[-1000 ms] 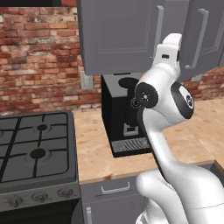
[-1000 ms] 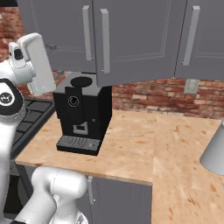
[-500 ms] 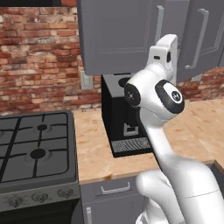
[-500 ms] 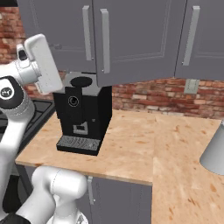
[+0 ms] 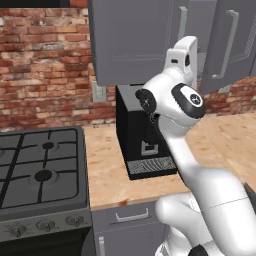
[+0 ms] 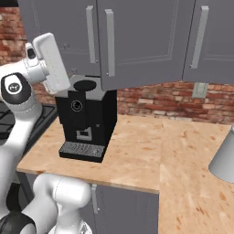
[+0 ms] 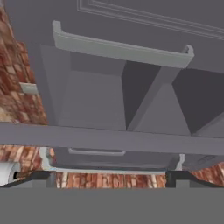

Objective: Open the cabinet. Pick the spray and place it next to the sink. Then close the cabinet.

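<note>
Cabinet (image 6: 146,41): grey wall cupboard above the wooden counter (image 6: 151,146); in the right base view both doors sit nearly shut, the near one slightly ajar.
Handles: long silver bars (image 6: 109,43), upright on the door fronts.
Gripper (image 7: 107,175): raised in front of the cabinet, fingers spread wide, nothing between them; a door handle (image 7: 122,48) lies just ahead.
Spray: cannot tell where it is.
Coffee machine (image 6: 87,119): black, standing on the counter under the cabinet.
Stove (image 5: 40,170): left of the counter.
</note>
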